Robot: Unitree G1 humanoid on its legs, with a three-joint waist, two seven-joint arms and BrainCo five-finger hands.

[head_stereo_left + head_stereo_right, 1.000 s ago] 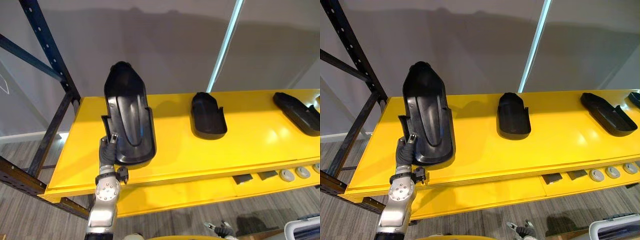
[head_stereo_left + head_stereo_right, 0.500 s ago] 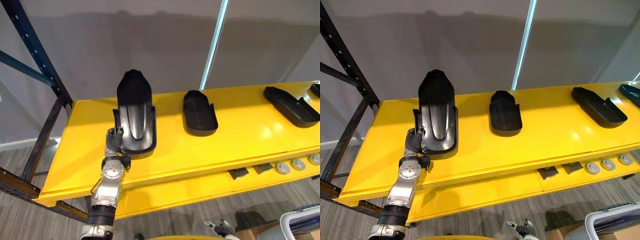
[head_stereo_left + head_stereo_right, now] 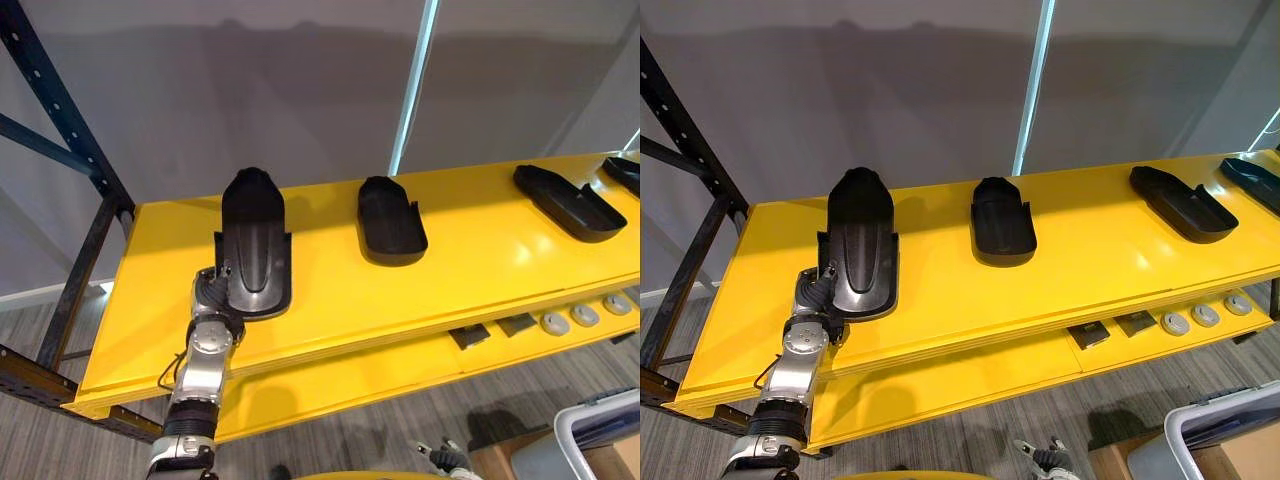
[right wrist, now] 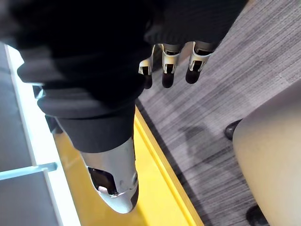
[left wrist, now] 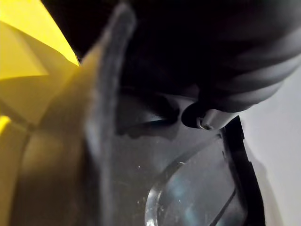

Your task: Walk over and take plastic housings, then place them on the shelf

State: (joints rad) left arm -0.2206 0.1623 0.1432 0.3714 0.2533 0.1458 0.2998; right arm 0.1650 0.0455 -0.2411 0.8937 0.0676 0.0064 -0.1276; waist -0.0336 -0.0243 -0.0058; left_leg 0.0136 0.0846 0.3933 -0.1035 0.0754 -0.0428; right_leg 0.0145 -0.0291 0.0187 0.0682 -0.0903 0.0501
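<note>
A long black plastic housing (image 3: 255, 245) rests tilted, hollow side up, on the left part of the yellow shelf (image 3: 480, 270). My left hand (image 3: 210, 292) reaches up from below the shelf's front edge and grips the housing's near left corner. In the left wrist view the housing's wall (image 5: 101, 117) and glossy inside fill the space just past the hand's dark cover. My right hand (image 4: 168, 66) hangs over the grey floor, its fingers relaxed and holding nothing.
A shorter black housing (image 3: 390, 222) lies mid-shelf, another long one (image 3: 565, 203) to the right, and a third (image 3: 625, 170) at the right edge. The dark blue rack post (image 3: 60, 110) rises at the left. Grey discs (image 3: 570, 320) sit on the lower level. A bin (image 3: 600, 440) stands at the lower right.
The housing has gone from tilted up on its near end to tilted less steeply, with my left hand still on it. The camera has shifted too.
</note>
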